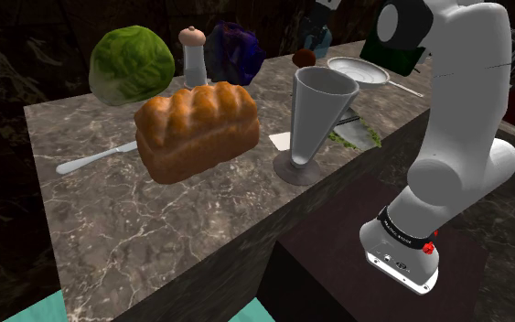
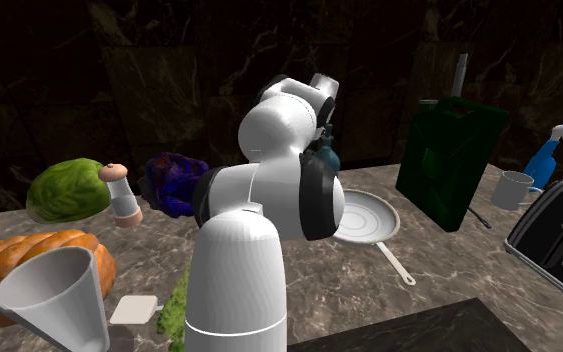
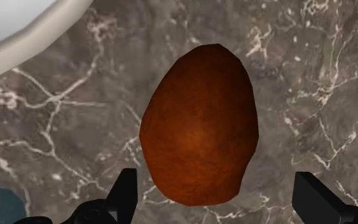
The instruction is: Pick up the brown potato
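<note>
Claw (image 3: 219, 194) hangs with fingers apart, flanking the brown potato (image 3: 199, 124), nine o'clock of the pan (image 1: 365, 71) in shoulder view, likely to close on it.

Dark veined walls (image 2: 169, 60) (dim) behind marble counter (image 1: 155, 229); floor (image 1: 36, 313) perhaps teal.

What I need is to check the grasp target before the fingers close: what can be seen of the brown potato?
The potato is a reddish-brown, egg-shaped lump with a matte, faintly mottled skin, and it looks whole. It lies on the dark veined counter, its narrower end pointing away from the gripper. The black fingers stand open on either side of its wider end and do not touch it. A pale pan sits close by, apart from it.
</note>
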Robot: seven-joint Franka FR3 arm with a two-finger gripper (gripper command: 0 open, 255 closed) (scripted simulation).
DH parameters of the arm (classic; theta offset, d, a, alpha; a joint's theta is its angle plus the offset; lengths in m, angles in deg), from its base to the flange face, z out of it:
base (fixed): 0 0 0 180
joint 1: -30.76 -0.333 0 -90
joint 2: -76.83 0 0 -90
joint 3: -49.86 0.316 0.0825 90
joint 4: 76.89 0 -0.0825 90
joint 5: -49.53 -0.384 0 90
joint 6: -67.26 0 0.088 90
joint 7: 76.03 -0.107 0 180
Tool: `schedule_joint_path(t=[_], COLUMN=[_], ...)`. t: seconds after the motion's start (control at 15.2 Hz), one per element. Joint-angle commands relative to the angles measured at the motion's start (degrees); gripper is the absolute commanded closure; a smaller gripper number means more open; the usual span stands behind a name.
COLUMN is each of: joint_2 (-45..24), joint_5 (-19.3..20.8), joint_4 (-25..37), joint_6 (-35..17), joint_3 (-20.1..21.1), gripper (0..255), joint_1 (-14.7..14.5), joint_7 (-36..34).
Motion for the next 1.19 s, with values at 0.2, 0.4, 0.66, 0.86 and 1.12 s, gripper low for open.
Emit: schedule_joint_path(t=[0.2, 0.4, 0.66, 0.86, 1.12], joint_2=[-0.1, -0.1, 0.3, 0.2, -0.2], joint_5=[-0.1, -0.1, -0.1, -0.1, -0.1], joint_4=[-3.6, -3.7, -4.2, -4.0, -1.2], joint_6=[-3.2, -3.2, -3.4, -3.2, -1.0], joint_3=[0.0, 0.0, -0.1, 0.0, 0.0], gripper=[0, 255, 255, 255, 255], joint_1=[-0.5, -0.5, -0.6, -0.6, -0.1], joint_7=[1.2, 1.3, 1.3, 1.2, 0.4])
